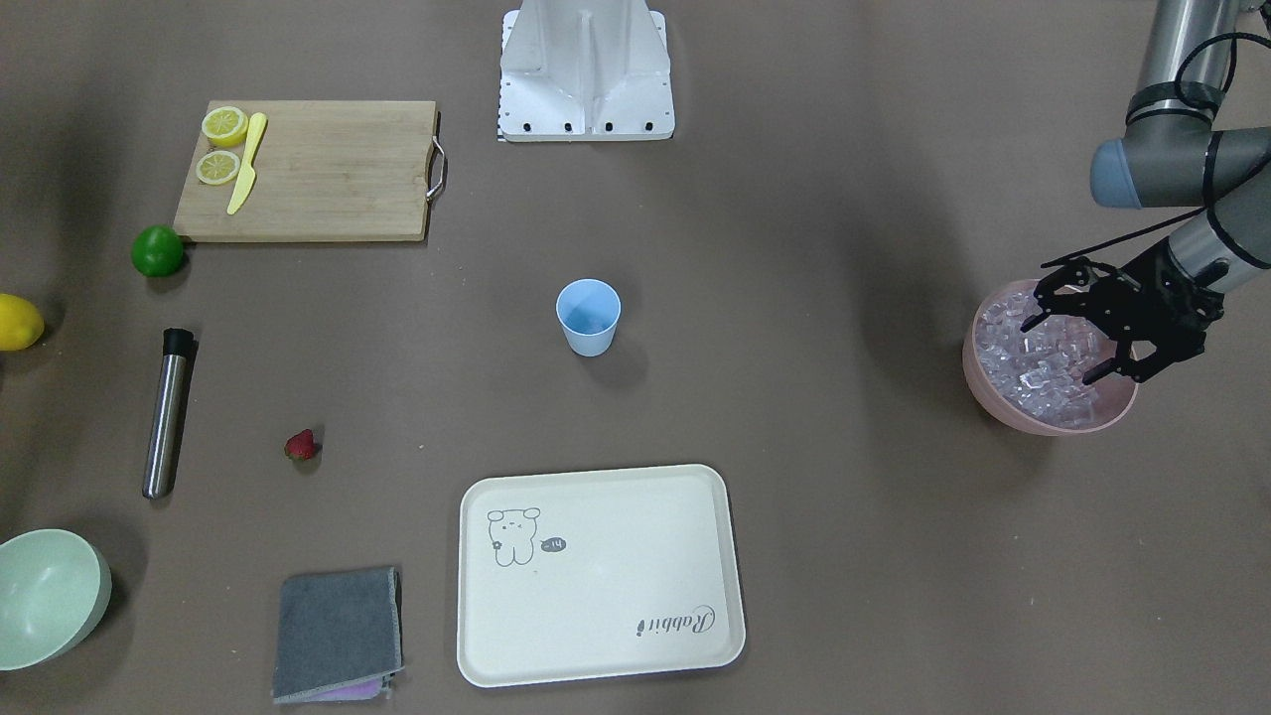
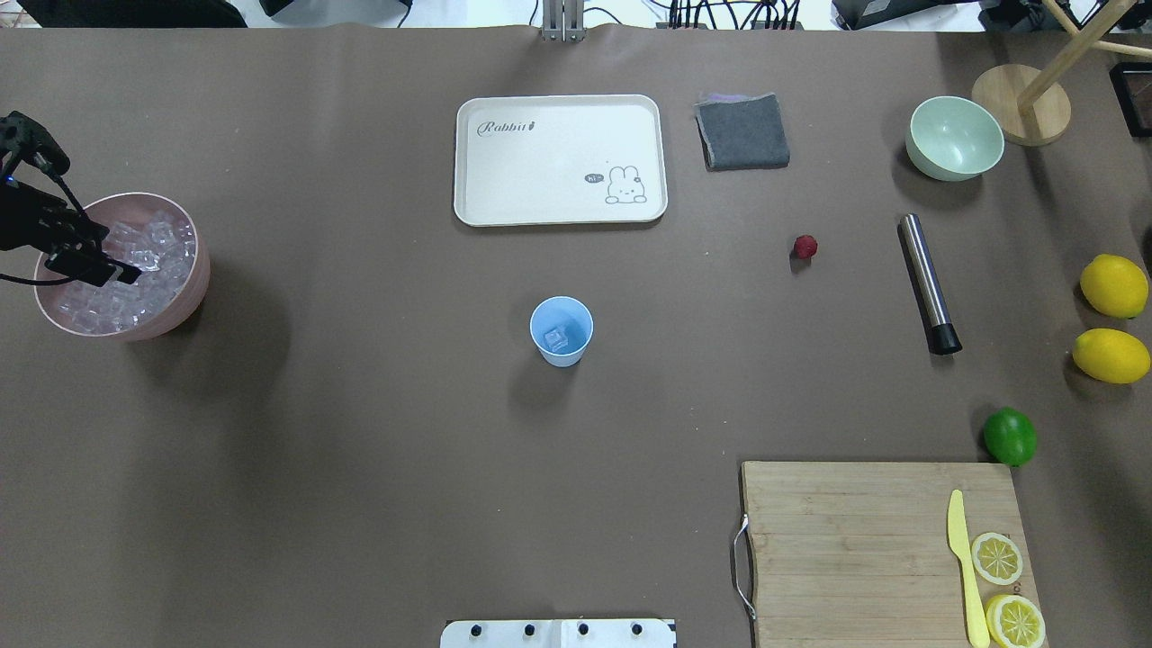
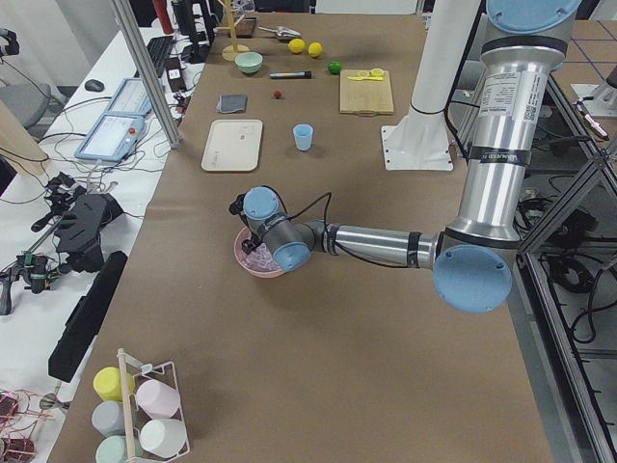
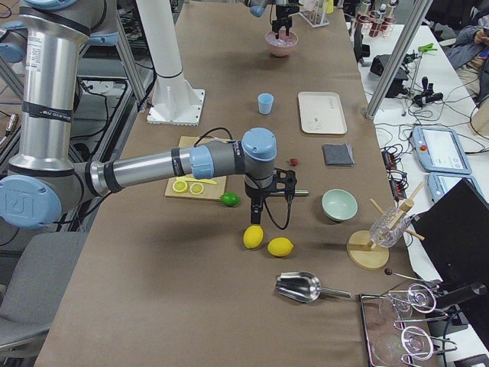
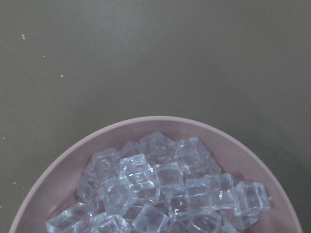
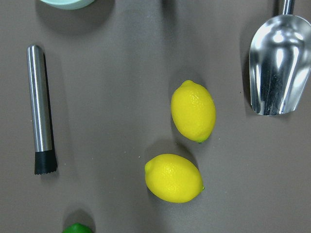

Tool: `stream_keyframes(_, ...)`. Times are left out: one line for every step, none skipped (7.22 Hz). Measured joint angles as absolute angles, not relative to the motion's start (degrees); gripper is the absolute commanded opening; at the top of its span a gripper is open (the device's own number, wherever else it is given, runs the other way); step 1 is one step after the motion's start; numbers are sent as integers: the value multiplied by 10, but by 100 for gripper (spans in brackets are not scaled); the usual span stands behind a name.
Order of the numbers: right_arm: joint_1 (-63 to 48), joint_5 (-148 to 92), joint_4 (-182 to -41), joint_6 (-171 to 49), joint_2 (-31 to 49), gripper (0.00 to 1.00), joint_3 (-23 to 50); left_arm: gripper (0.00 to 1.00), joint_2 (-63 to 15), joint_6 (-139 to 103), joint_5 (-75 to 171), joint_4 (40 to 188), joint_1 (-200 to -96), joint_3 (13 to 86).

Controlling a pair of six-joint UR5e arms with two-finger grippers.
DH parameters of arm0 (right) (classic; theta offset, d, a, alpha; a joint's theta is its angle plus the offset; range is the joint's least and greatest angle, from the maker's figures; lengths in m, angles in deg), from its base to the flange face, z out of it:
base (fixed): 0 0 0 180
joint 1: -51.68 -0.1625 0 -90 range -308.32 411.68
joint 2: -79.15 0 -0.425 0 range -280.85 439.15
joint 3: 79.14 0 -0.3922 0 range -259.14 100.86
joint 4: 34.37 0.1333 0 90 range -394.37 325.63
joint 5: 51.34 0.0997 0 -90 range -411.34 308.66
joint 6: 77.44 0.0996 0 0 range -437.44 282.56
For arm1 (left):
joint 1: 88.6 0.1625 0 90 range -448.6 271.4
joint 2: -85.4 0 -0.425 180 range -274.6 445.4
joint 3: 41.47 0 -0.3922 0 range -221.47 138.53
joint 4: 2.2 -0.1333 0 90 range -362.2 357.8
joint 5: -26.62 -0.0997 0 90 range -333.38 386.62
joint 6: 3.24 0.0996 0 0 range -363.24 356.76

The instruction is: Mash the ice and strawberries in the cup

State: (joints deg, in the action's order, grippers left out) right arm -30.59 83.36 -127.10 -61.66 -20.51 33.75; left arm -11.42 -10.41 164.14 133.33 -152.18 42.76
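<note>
The light blue cup [image 1: 588, 316] stands upright mid-table, and the overhead view [image 2: 562, 331] shows an ice cube [image 2: 556, 338] inside it. More ice [image 1: 1043, 362] fills the pink bowl [image 1: 1003, 405] at the table's end; the left wrist view also shows this ice [image 5: 160, 189]. My left gripper [image 1: 1067, 348] is open, its fingers spread just over the ice in the bowl. The strawberry [image 1: 301, 445] lies alone on the table, also in the overhead view [image 2: 805, 247]. My right gripper [image 4: 258, 208] hangs over the lemons, far from the cup; it is open.
A steel muddler [image 1: 167, 412] lies near the strawberry. A cream tray [image 1: 596, 576], grey cloth [image 1: 338, 631] and pale green bowl [image 1: 45, 596] sit along the far edge. A cutting board [image 1: 308, 169] holds lemon slices and a knife. A lime [image 1: 158, 250], two lemons [image 6: 193, 110] and a scoop [image 6: 279, 63] lie nearby.
</note>
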Motion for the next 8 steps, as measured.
stream_keyframes(-306,836,-1271,-616,-205,100,340,97,-114,-104,1640,1326,-1518,426)
stream_keyframes(-306,837,-1271,-615,-206,100,341,97,-115,-104,1640,1323,-1514,424)
stream_keyframes(-306,838,-1271,-615,-206,100,342,97,-116,-104,1639,1321,-1508,421)
stream_keyframes(-306,838,-1271,-615,-208,100,343,97,-118,-104,1639,1321,-1504,417)
stream_keyframes(-306,838,-1271,-615,-209,100,345,97,-119,-103,1638,1320,-1502,412)
stream_keyframes(-307,838,-1271,-615,-209,100,346,97,-121,-102,1638,1321,-1502,408)
stream_keyframes(-307,838,-1271,-615,-209,100,348,96,-121,-102,1638,1320,-1503,405)
stream_keyframes(-307,838,-1271,-615,-209,100,348,96,-121,-102,1638,1318,-1505,403)
